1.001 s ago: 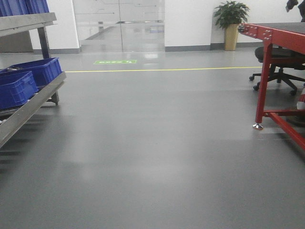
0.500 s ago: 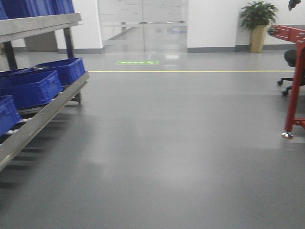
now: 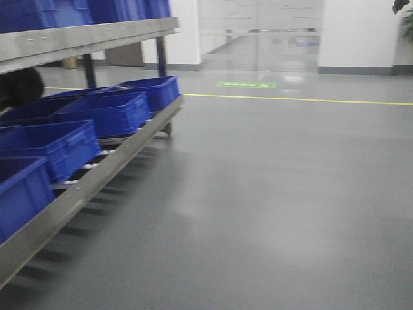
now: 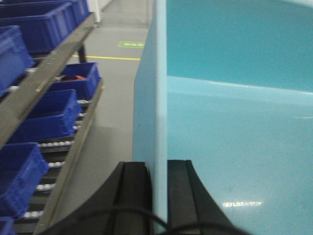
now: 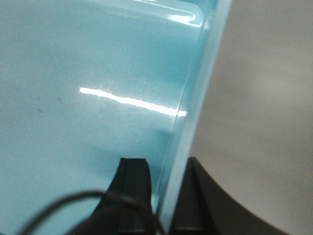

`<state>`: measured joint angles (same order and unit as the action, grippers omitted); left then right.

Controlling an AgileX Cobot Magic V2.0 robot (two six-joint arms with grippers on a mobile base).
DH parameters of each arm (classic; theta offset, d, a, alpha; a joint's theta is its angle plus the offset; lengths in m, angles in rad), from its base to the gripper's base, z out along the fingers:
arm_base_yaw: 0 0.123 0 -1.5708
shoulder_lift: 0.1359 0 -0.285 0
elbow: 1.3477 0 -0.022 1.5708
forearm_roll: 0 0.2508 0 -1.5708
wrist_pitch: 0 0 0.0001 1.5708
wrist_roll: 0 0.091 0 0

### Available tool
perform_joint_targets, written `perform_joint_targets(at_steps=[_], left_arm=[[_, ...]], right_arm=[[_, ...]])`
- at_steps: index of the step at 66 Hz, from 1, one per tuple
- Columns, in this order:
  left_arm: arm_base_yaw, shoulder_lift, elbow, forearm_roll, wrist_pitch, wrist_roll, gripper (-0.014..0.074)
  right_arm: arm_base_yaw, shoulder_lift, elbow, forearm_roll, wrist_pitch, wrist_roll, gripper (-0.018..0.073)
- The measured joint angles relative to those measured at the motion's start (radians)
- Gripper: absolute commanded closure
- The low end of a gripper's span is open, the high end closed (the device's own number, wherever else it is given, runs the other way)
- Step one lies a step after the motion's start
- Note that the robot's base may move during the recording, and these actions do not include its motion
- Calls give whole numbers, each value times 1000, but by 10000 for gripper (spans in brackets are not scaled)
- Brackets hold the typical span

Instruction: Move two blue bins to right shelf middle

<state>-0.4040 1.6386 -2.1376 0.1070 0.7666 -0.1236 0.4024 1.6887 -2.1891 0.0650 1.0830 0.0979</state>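
One light blue bin [image 4: 234,122] is held between my two arms. My left gripper [image 4: 159,164] is shut on the bin's left wall, one finger on each side. In the right wrist view my right gripper [image 5: 168,164] is shut on the right wall of the same light blue bin [image 5: 73,73]. A metal shelf rack [image 3: 110,169] stands at the left of the front view. Dark blue bins [image 3: 103,113] sit in a row on its roller level, and more stand on the level above [image 3: 77,35]. I cannot tell whether this rack is the right shelf.
Grey floor [image 3: 271,194] stretches ahead and to the right, crossed by a yellow line [image 3: 297,99]. Glass doors [image 3: 258,35] and a white wall close the far end. The left wrist view shows the rack's rail [image 4: 68,147] and dark blue bins [image 4: 54,115] close on my left.
The front view has swung left: the rack has slid in from the left edge and looms larger. The red table and chair have passed out on the right.
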Motion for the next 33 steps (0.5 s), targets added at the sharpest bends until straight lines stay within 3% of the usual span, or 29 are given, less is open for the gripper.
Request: perform_joint_targets(at_steps=[33], left_arm=[[2, 0, 0, 2, -12, 0, 707]], right_arm=[[0, 0, 0, 6, 0, 0, 713]])
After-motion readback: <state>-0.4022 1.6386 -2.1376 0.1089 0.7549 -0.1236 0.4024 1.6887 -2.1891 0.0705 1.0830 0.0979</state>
